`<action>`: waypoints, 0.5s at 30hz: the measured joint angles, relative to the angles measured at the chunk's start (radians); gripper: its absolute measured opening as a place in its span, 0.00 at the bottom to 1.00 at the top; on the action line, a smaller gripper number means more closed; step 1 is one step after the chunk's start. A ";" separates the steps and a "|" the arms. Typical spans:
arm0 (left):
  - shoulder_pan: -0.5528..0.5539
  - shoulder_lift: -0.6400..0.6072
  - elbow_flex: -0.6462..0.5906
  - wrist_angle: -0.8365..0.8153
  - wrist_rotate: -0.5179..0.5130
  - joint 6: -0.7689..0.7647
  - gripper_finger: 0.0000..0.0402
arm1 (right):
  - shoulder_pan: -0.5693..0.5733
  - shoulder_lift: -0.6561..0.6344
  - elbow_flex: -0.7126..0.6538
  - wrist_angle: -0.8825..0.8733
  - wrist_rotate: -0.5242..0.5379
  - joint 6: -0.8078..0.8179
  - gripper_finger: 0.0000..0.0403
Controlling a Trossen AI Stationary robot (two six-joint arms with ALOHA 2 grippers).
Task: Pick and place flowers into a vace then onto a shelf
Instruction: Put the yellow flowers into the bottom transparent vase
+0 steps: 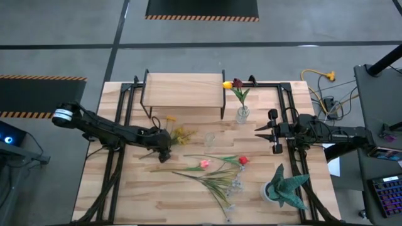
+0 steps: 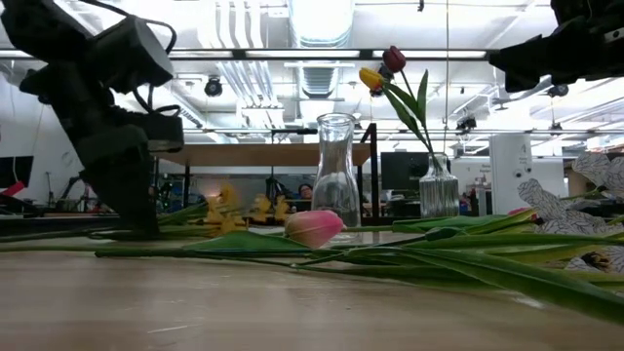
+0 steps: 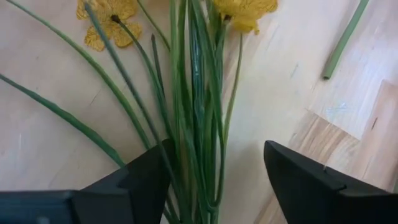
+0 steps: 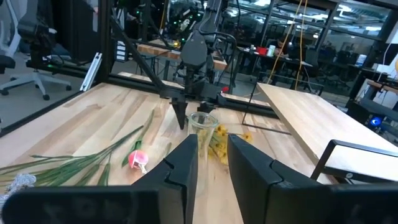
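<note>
My left gripper (image 1: pixel 164 149) (image 3: pixel 214 149) is low over the table, slanting down, open, its fingers on either side of the green stems (image 3: pixel 196 124) of the yellow flowers (image 1: pixel 179 134), which lie flat in front of the shelf (image 1: pixel 183 91). An empty glass vase (image 1: pixel 209 139) (image 2: pixel 336 175) stands upright just right of them. More flowers lie on the table: pink (image 1: pixel 204 164), red (image 1: pixel 243 160), whitish (image 1: pixel 235 185). A second glass vase (image 1: pixel 242 113) holds a yellow and a maroon flower (image 1: pixel 232 83). My right gripper (image 1: pixel 264 129) (image 4: pixel 211 168) waits level at the right, narrowly open and empty. My left gripper comes at the stem bundle from above, slanting down, its fingers across the stems. One finger (image 3: pixel 149 177) stands right beside the stems (image 3: pixel 180 168); whether it touches them I cannot tell. The stems lie flat on the table.
A teal spiky potted plant (image 1: pixel 286 188) stands at the near right. Black frame rails (image 1: pixel 119 125) run along both sides of the wooden table. The shelf's black legs (image 1: pixel 223 110) stand close behind the yellow flowers.
</note>
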 joint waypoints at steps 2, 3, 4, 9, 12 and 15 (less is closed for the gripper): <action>0.000 0.000 0.006 -0.003 -0.002 0.003 0.53 | 0.000 0.000 0.000 0.000 0.000 0.002 0.18; 0.000 0.000 0.009 -0.002 -0.002 0.009 0.50 | 0.000 0.000 0.000 0.000 0.000 0.002 0.18; 0.000 0.001 0.011 -0.002 -0.002 0.014 0.46 | 0.000 0.000 0.000 0.000 0.000 0.002 0.18; 0.000 0.001 0.011 -0.003 0.005 0.021 0.25 | 0.000 0.000 0.000 -0.001 0.000 0.008 0.18; 0.000 0.001 0.015 -0.009 0.009 0.020 0.11 | 0.000 0.000 0.000 -0.004 0.000 0.009 0.19; 0.000 -0.009 0.034 -0.035 0.035 0.026 0.02 | 0.000 0.000 0.000 -0.004 0.000 0.011 0.19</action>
